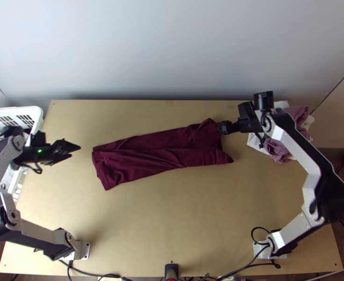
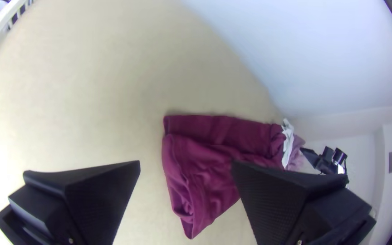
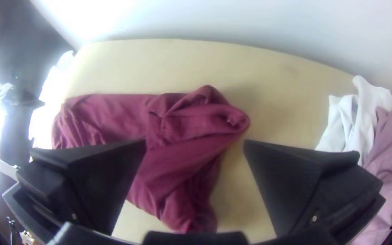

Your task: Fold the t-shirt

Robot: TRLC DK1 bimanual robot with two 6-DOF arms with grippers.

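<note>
The dark red t-shirt (image 1: 158,152) lies in a long folded strip across the table, wrinkled, its right end bunched. At the left, my left gripper (image 1: 73,151) is open, apart from the shirt's left end. In the left wrist view, the left gripper (image 2: 184,165) has its fingers spread, with the shirt (image 2: 205,168) beyond them. My right gripper (image 1: 222,127) is at the shirt's upper right end. The right wrist view has the right gripper (image 3: 195,143) open above the bunched end of the shirt (image 3: 182,122), which is not pinched between its fingers.
White and mauve cloths (image 1: 277,147) are heaped at the table's right edge, under the right arm. A white basket (image 1: 36,114) stands at the left edge, partly behind the left arm. Bare wood (image 1: 195,210) extends on the near side of the shirt.
</note>
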